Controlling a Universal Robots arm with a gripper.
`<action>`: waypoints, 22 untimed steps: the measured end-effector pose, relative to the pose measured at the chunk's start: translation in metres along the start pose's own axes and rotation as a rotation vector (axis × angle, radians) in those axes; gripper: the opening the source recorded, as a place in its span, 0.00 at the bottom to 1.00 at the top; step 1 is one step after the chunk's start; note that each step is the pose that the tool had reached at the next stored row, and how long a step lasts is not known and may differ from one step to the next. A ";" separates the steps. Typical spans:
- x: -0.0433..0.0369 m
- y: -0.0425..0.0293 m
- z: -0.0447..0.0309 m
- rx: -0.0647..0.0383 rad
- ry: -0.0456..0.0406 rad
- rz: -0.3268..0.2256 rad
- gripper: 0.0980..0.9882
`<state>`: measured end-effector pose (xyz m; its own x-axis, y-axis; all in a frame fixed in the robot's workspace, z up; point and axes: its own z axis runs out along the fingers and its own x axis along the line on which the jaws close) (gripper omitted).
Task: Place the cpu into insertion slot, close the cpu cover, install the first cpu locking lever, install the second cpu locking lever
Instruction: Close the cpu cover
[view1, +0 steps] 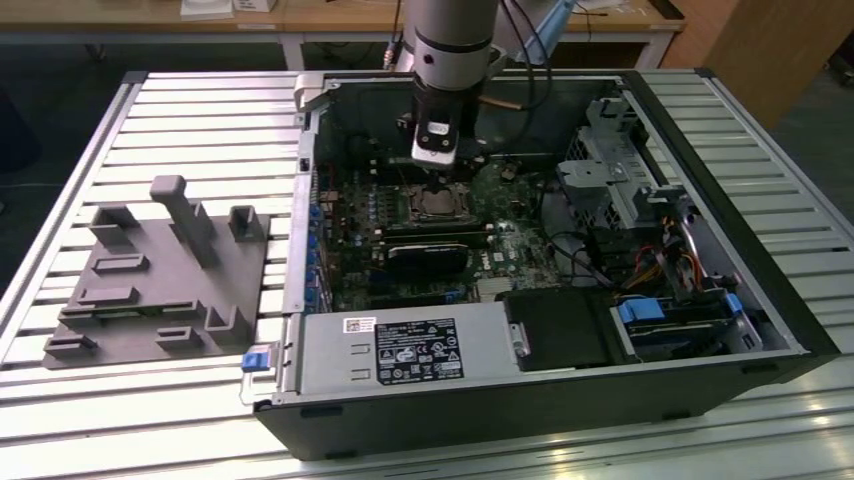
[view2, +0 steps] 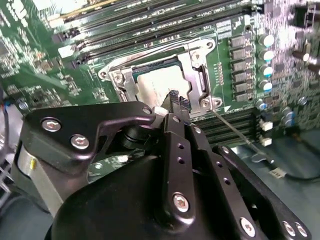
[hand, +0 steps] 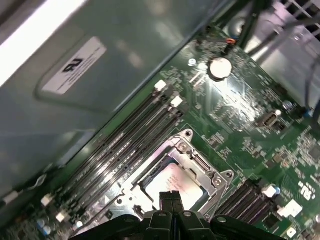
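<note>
Cpu: pale silvery square chip (hand: 175, 182), lying flat;
Cover: thin silvery metal frame (view2: 131, 89);
Jaws: black, clenched empty;
Second wrist view: thin wire lever (view2: 240, 132)

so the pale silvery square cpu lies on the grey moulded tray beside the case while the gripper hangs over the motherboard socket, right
No: the first wrist view shows the cpu seated in the motherboard socket, inside the window of the thin silvery metal cover. The gripper does hang over that socket.
</note>
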<state>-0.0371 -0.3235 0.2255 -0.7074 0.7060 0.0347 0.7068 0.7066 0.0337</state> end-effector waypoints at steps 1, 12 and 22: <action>0.0000 0.0000 0.0001 0.001 0.0006 -0.018 0.01; 0.0000 0.0000 0.0014 0.008 0.0073 -0.219 0.01; -0.0001 -0.0001 0.0036 0.014 0.0134 -0.400 0.01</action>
<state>-0.0371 -0.3235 0.2220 -0.9267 0.3743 0.0346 0.3754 0.9263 0.0336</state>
